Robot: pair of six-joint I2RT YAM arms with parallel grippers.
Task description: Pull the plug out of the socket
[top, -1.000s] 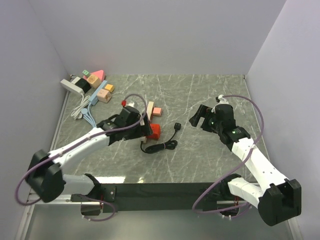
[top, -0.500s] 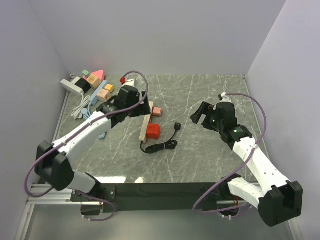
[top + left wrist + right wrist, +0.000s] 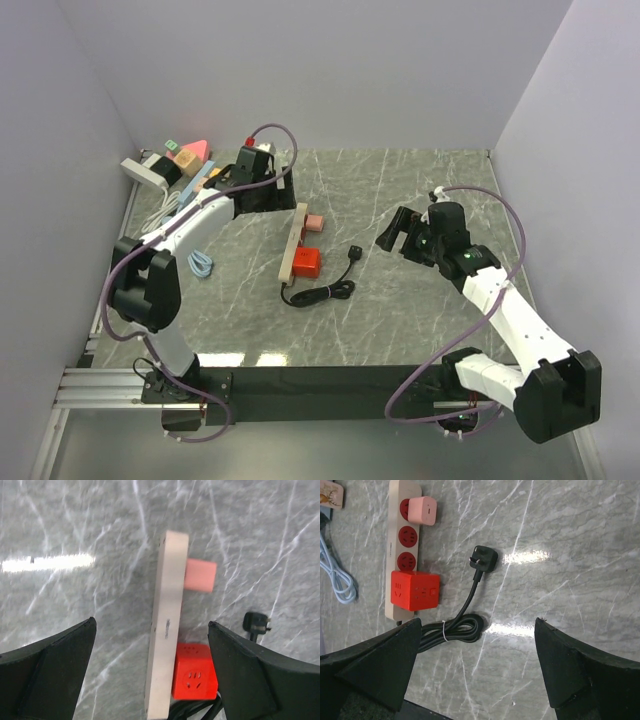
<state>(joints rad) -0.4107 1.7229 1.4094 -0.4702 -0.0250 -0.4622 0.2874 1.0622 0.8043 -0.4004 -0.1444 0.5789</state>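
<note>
A beige power strip point(image 3: 291, 252) lies mid-table with a red cube plug point(image 3: 306, 263) in its near end and a pink plug point(image 3: 314, 222) in its far end. Its black cable point(image 3: 322, 293) coils in front and ends in a loose black plug point(image 3: 354, 252). My left gripper point(image 3: 268, 194) is open and empty, raised behind the strip. In the left wrist view the gripper point(image 3: 151, 623) frames the strip point(image 3: 167, 595), pink plug point(image 3: 200, 575) and red cube point(image 3: 195, 677). My right gripper point(image 3: 398, 232) is open and empty to the right. Its view point(image 3: 478, 622) shows the strip point(image 3: 394, 545), red cube point(image 3: 415, 591) and pink plug point(image 3: 422, 510).
A white power strip point(image 3: 143, 172), toy blocks point(image 3: 190, 158) and a white cord point(image 3: 160, 215) crowd the back left corner. A light blue cable point(image 3: 200, 262) lies left of the beige strip. Walls close off the left, back and right sides.
My left gripper has pulled away from the red cube end of the strip and moved toward the back. The strip now lies uncovered. The right arm has barely moved.
</note>
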